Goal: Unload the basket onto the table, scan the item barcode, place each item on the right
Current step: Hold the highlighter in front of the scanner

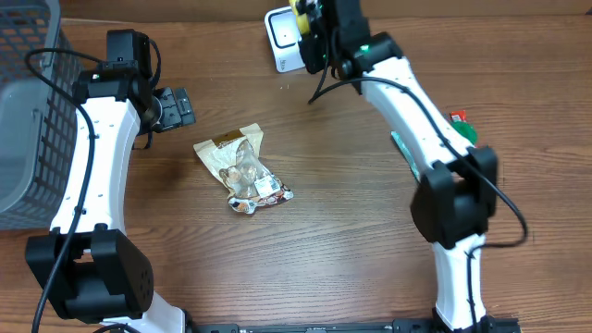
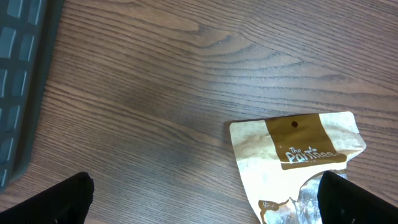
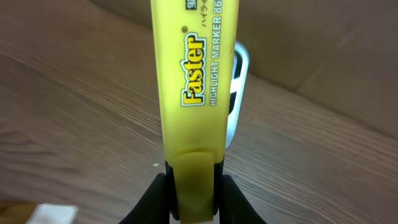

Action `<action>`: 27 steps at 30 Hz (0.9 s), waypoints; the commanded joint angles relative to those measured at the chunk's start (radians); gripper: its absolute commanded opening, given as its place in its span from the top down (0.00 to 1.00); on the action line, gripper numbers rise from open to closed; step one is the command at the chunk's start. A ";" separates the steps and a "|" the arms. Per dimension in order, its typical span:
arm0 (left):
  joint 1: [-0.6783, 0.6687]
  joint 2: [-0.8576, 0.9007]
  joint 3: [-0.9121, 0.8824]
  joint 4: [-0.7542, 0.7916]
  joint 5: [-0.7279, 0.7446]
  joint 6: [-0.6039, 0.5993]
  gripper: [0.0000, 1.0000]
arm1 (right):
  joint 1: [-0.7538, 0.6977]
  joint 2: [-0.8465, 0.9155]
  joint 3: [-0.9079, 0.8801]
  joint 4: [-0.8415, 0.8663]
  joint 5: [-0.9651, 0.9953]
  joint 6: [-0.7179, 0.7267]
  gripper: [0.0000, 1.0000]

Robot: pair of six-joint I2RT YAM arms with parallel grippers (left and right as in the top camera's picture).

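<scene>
Now gripping the yellow highlighter in the right claw, just beside the white scanner, with the left claw open; possibly turning its barcode away, so risking no read

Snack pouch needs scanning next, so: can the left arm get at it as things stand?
Probably yes. The left claw stands open and empty beside the snack pouch, with only bare table between them and nothing on top of it.
</scene>
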 commanded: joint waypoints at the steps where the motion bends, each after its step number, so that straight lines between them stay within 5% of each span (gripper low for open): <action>1: -0.008 -0.015 0.015 0.001 -0.005 0.023 0.00 | 0.000 0.064 0.016 0.044 0.045 -0.014 0.97; 27: -0.008 -0.015 0.015 0.001 -0.005 0.023 0.00 | 0.008 0.249 0.014 0.150 0.062 -0.010 0.97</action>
